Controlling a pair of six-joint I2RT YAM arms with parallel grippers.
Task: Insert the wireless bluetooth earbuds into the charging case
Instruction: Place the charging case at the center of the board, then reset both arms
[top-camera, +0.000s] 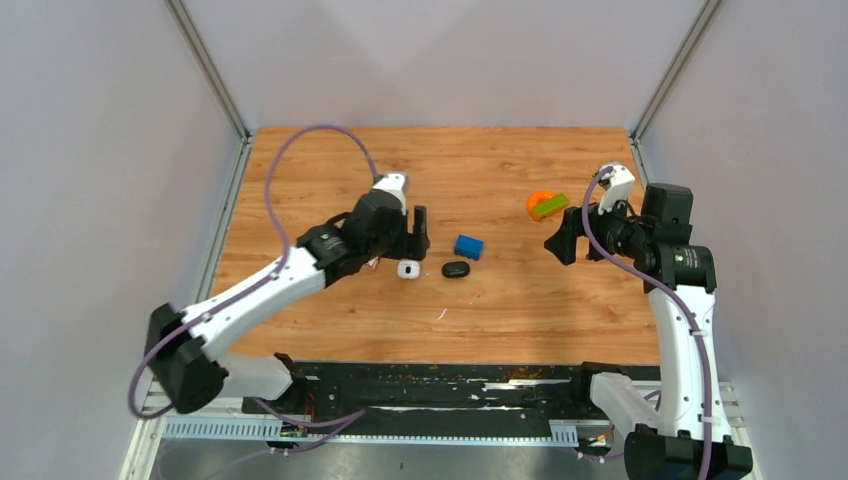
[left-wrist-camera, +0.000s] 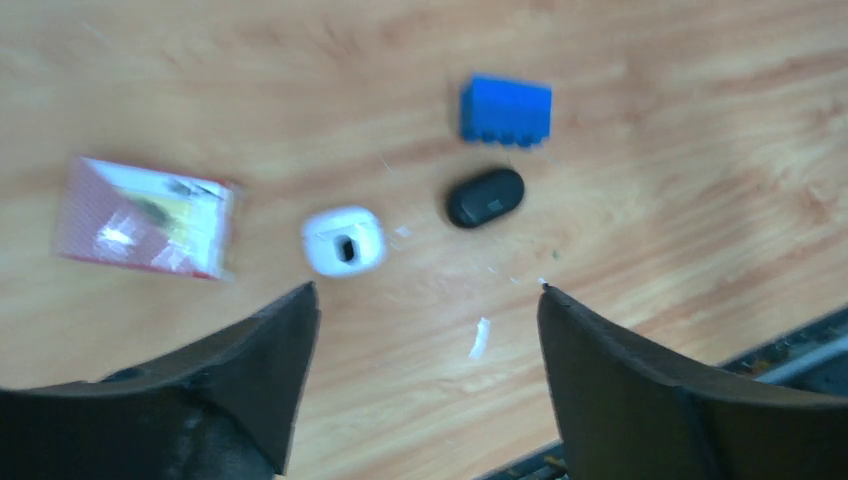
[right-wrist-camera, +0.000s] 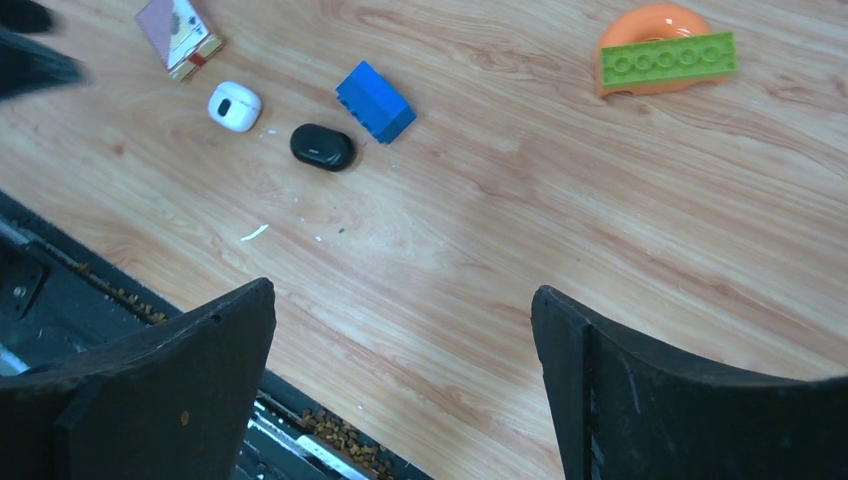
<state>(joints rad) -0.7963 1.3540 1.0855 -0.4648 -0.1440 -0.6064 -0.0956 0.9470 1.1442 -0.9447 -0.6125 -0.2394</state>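
White earbud (left-wrist-camera: 344, 241) lies untouched ahead of left gripper (left-wrist-camera: 428, 287), fingers spread

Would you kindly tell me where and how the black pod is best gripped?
Probably from straight above, pinching the black pod across its narrow middle: it lies flat and rounded, so the long sides give the best hold. One finger must fit the gap to the blue block.

Robot lab cell — wooden table (top-camera: 520, 300), bare grey walls (top-camera: 100, 150).
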